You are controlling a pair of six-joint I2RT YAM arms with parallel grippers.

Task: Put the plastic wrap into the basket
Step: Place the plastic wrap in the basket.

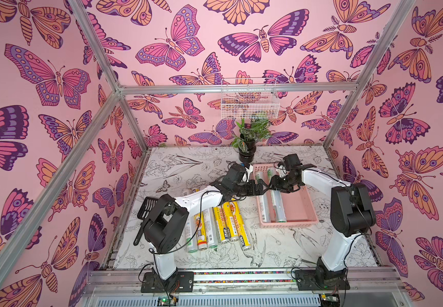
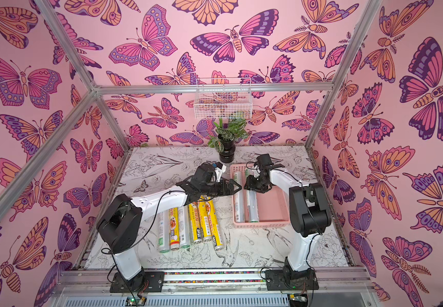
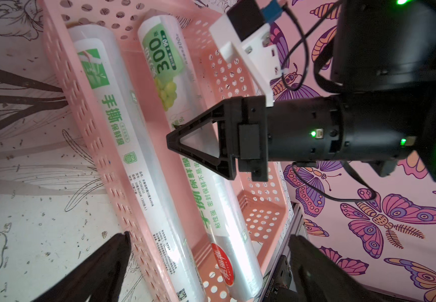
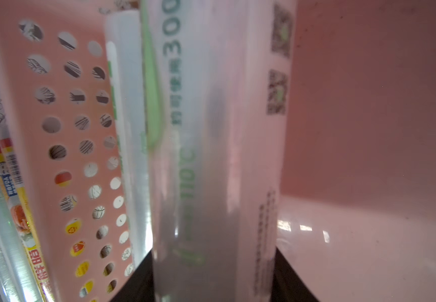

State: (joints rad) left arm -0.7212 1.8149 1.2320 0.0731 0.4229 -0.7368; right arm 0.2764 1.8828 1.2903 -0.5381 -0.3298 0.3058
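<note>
Potted plant (image 1: 247, 151) stands just behind the pink basket (image 1: 304, 204). A white wire basket (image 1: 249, 106) hangs on the back wall. A black scoop (image 1: 145, 207) lies at the tabletop (image 1: 281, 247) edge.

The left arm crosses above six loose rolls (image 1: 223, 226). Two plastic wrap rolls (image 1: 264, 210) lie in the basket.

Left claw (image 2: 235, 188): spread wide, empty, beside the basket rim. Right claw (image 2: 249, 184): pinching the held roll (image 4: 211, 157), which rests in the basket.

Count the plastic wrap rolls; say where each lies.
8. Two silvery rolls in the pink basket, one in the right gripper. Four yellow rolls and two silvery ones side by side on the table, partly under the left arm; more may be hidden.
</note>
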